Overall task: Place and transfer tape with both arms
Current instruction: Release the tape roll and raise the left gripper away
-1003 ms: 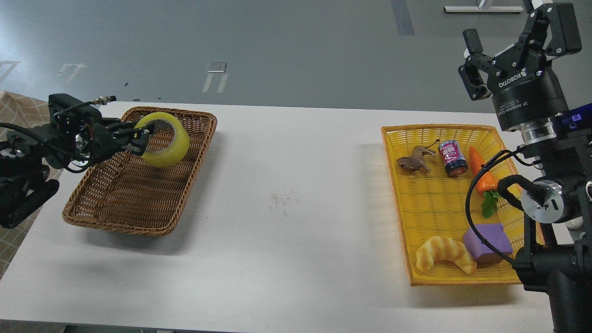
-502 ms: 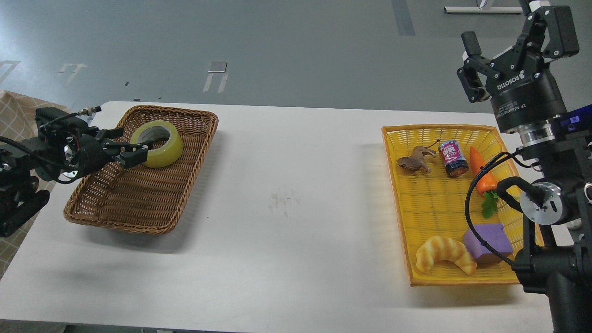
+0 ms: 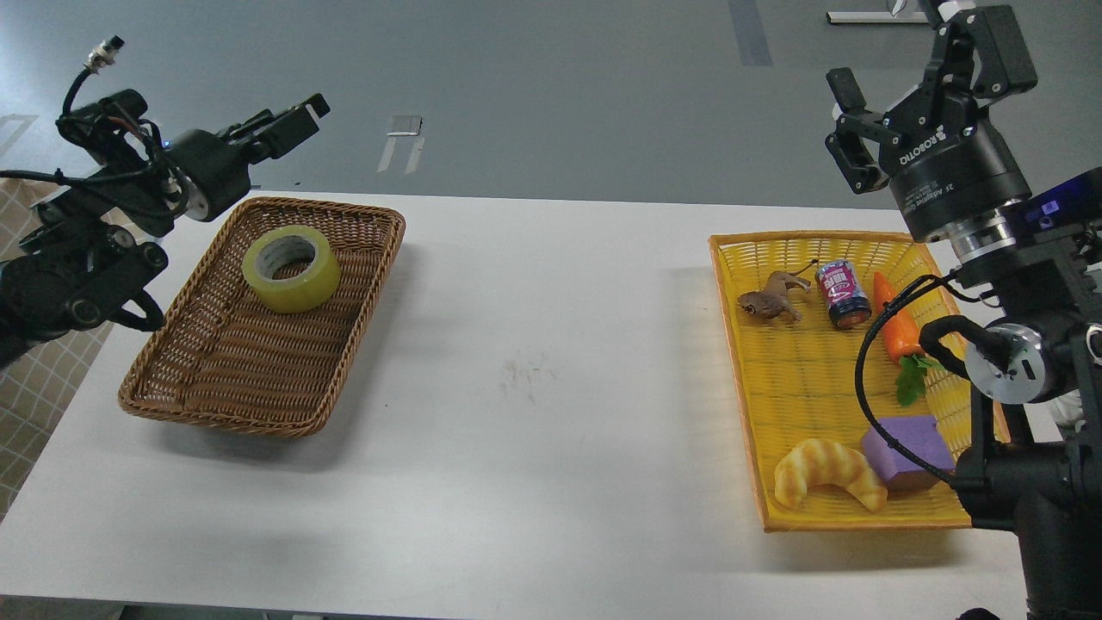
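the tape [image 3: 291, 268] lies flat, core hole up, in the upper part of the brown wicker basket [image 3: 215, 405] at the left of the frame, resting on the basket's woven floor near its far rim. nothing grips it.

the left end effector [image 3: 288, 123] sits in the upper left of the frame, above and left of the basket and well apart from the tape. it points toward the right and is seen nearly side-on, so i cannot tell whether its fingers are apart or together. it carries nothing that can be seen.

the right end effector [image 3: 913, 82] stands in the upper right corner, raised above the far end of the yellow tray [image 3: 766, 517]. its two fingers are spread apart with clear space between them, and it holds nothing.

the yellow tray rests on the white desk [image 3: 534, 448] at the right of the frame. in it lie a brown toy animal [image 3: 770, 299], a small can [image 3: 844, 294], a toy carrot [image 3: 895, 329], a purple block [image 3: 904, 448] and a toy croissant [image 3: 828, 472]. the croissant and the block touch at the tray's near end.
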